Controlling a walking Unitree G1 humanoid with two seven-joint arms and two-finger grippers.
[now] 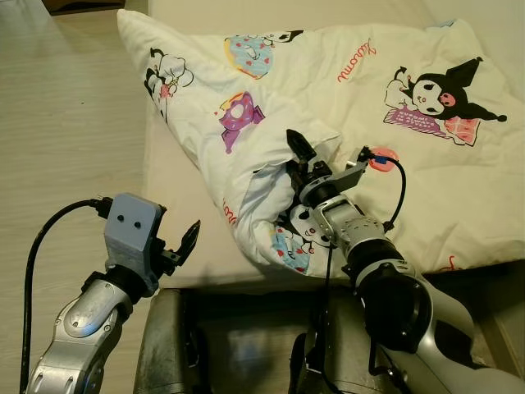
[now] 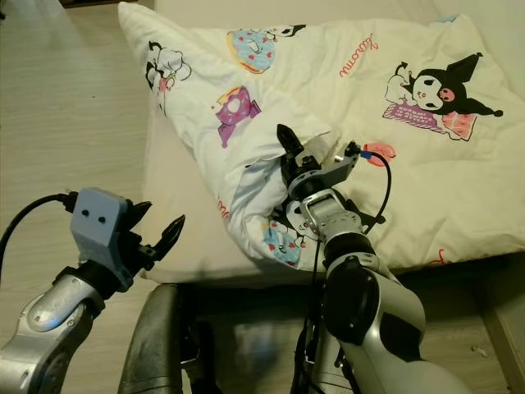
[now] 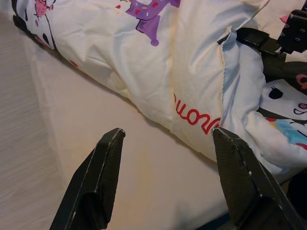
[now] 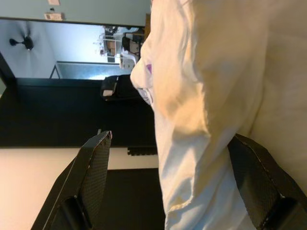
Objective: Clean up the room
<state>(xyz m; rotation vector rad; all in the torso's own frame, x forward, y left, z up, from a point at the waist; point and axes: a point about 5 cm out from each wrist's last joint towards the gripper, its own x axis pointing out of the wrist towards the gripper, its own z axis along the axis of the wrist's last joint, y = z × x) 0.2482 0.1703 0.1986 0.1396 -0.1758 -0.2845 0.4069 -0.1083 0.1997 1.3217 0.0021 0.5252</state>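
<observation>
While the cream cartoon-printed quilt [image 1: 344, 107] lies bunched across the frame's centre and upper right, the right gripper [image 1: 332, 164] straddles its raised fold, fingers released; the left gripper [image 2: 156, 226], parted, hovers lower left.

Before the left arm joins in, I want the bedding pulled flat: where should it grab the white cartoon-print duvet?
Probably the folded-over corner of the white cartoon-print duvet with the red lettering, where the edge lies bunched near the cream mattress front edge. Come in from the robot's left, low over the bare mattress: the open left claw already faces that fold, and the right claw has fabric between its open fingers further right.
</observation>
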